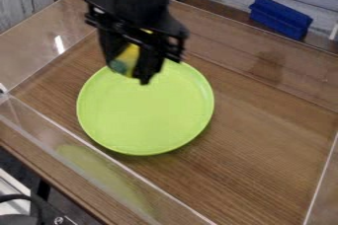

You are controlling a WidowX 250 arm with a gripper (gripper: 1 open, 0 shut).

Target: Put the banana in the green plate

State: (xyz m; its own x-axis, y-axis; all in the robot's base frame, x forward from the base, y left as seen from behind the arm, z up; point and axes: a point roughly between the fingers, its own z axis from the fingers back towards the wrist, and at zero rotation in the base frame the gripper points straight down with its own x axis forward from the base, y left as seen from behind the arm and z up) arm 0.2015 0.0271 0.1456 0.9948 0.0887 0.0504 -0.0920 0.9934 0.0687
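Plate (145, 109): lime-green plastic, smooth, semi-matt. Tabletop (251, 155) around plate: brown, wood-like, fine-grained, low sheen. Side panel (82, 160), nearer camera than plate: transp. plastic, glossy w/ pale reflections. Gripper (132, 61) over plate's far edge: dark, matt.

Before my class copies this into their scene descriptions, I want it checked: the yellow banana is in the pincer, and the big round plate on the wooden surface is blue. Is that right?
Not quite: the plate is lime green, as the camera view shows now. The rest can stand: the yellow banana is in the pincer, and the plate is big, round and on the wooden surface.
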